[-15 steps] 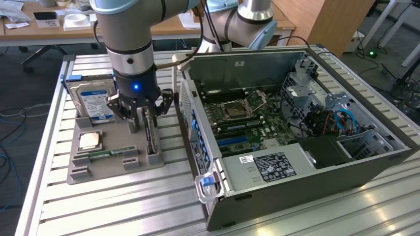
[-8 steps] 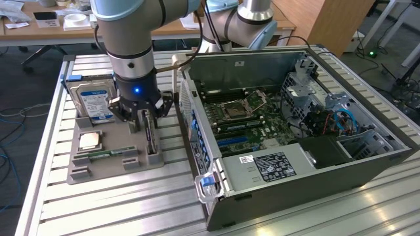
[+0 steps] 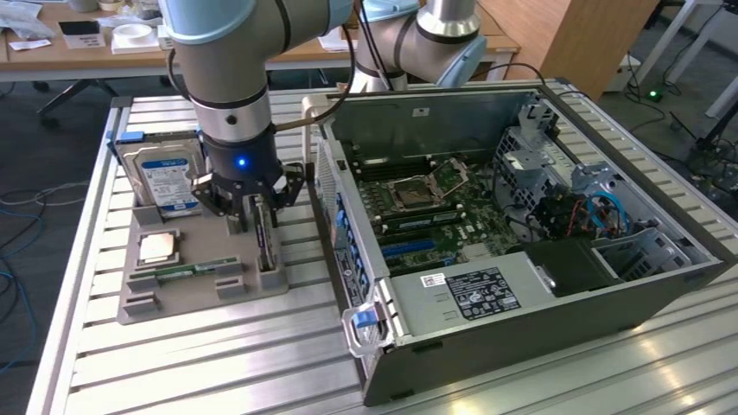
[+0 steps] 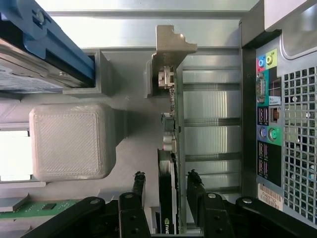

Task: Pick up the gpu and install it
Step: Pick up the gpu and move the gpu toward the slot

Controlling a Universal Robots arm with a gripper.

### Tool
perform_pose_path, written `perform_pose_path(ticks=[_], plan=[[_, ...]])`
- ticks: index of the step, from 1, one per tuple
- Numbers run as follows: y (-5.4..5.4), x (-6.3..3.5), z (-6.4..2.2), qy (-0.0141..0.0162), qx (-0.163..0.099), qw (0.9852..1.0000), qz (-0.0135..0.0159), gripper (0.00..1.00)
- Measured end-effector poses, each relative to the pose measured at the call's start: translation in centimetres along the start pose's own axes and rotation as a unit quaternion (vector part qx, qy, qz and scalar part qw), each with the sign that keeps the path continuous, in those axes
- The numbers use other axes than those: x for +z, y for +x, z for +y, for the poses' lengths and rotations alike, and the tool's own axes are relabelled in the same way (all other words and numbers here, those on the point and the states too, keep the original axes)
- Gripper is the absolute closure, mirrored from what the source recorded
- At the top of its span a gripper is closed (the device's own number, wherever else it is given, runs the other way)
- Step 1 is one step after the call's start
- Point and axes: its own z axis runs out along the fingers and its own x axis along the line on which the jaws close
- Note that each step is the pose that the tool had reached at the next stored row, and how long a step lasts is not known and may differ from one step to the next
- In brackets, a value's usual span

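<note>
Black claw [image 4: 166,184] astride gpu [image 3: 268,251] (jaws apart)

We can make out no word or number for certain. The hard drive [image 3: 133,169] carries a blue and white label [image 3: 171,181] whose print is too small for us to read. Inside the computer case [image 3: 519,346] a black label [image 3: 475,294] bears rows of white print and signs, and a small white sticker [image 3: 433,279] lies just beside it; both are illegible. On the case's rear panel [image 4: 297,148] we see a bar-code sticker [image 4: 270,196] and coloured rings [image 4: 270,59] round the sockets. The graphics card [image 4: 167,198] shows a green mark that we cannot read.
</note>
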Motion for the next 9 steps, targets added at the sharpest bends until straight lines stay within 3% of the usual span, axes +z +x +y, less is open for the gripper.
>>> perform_pose_path(ticks=[9], plan=[[0.0,0.01,-0.14,-0.0001,0.0,1.0,-0.0001,0.53]])
